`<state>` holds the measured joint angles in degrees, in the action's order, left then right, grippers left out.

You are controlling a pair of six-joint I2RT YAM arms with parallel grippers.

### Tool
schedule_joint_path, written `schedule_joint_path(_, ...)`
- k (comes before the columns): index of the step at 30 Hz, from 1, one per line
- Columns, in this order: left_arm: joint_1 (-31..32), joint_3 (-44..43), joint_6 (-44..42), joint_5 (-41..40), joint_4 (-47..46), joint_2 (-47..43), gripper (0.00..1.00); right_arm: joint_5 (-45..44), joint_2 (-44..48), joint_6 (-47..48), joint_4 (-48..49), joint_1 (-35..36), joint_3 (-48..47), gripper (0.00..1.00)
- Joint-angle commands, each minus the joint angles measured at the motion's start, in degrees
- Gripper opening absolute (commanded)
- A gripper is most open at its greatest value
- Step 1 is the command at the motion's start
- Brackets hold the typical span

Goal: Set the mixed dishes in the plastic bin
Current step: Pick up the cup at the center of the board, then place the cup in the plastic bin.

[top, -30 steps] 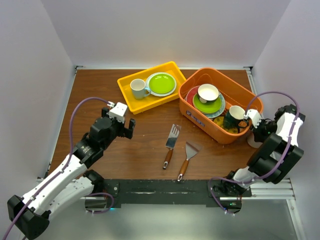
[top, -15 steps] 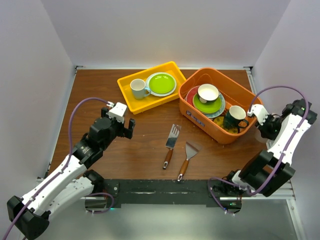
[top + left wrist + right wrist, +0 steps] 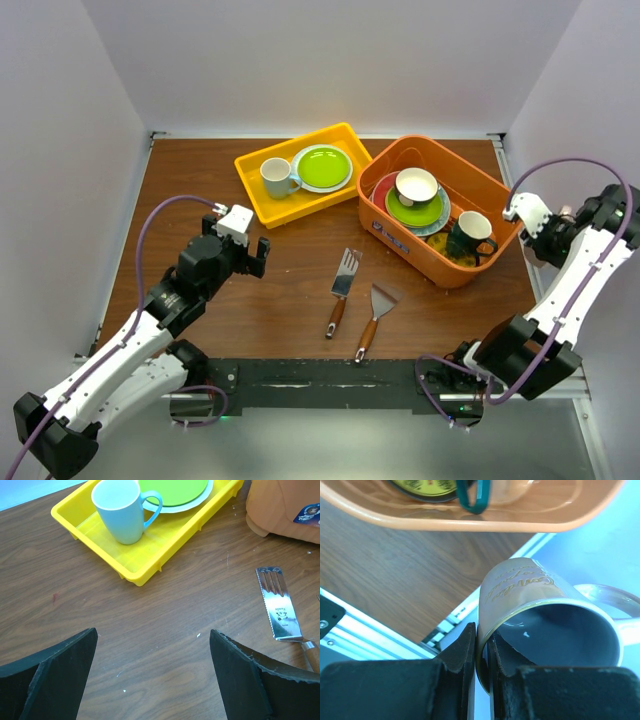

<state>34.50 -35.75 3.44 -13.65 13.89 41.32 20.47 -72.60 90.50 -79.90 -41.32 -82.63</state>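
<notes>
Orange bin [image 3: 400, 243], table's right, holds one white bowl [image 3: 416, 185] on maybe three stacked plates [image 3: 415, 213], hard to count, plus one teal mug [image 3: 470, 236]. Right gripper [image 3: 481, 647] clenched on the rim of one glossy mug [image 3: 530, 597] just off the bin's right end; left gripper [image 3: 152, 665] spread wide over bare table. Two spatulas [image 3: 344, 275] lie between; yellow tray [image 3: 262, 207] carries one light blue mug [image 3: 275, 177] and one green plate [image 3: 323, 167].

**A:** A kitchen, with all that crockery [image 3: 415, 203]?

**B:** No, a robotics lab cell. Bare white panels [image 3: 330, 60] box in a wooden worktop [image 3: 290, 290] on three sides. Two robot arms, the left arm [image 3: 130, 340] and the right arm [image 3: 575, 277], are bolted to a black plate [image 3: 320, 378] on an aluminium rail [image 3: 556, 380] at its near edge.

**A:** And the dishes themselves?

**B:** They sit in an orange plastic bin [image 3: 420, 255] and a yellow tray [image 3: 285, 207], laid out like test props, with two spatulas [image 3: 343, 280] loose on the wood. Purple cables [image 3: 148, 225] loop off each arm.
</notes>
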Motion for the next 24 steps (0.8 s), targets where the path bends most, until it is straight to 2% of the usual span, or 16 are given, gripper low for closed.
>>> schedule_joint_path(1,-0.4,-0.1,-0.1,0.3,-2.2,-0.7,1.00,3.3,2.5,-1.8,-3.2,-0.3,-6.4,0.00)
schedule_joint_path(14,-0.4,-0.1,-0.1,0.5,-2.3,-0.6,1.00,7.7,2.1,-6.3,-3.4,0.5,-11.9,0.00)
schedule_joint_path(24,-0.3,-0.1,0.0,0.3,-2.3,-0.5,1.00,9.9,-0.1,-14.9,-3.3,10.1,-16.3,0.00)
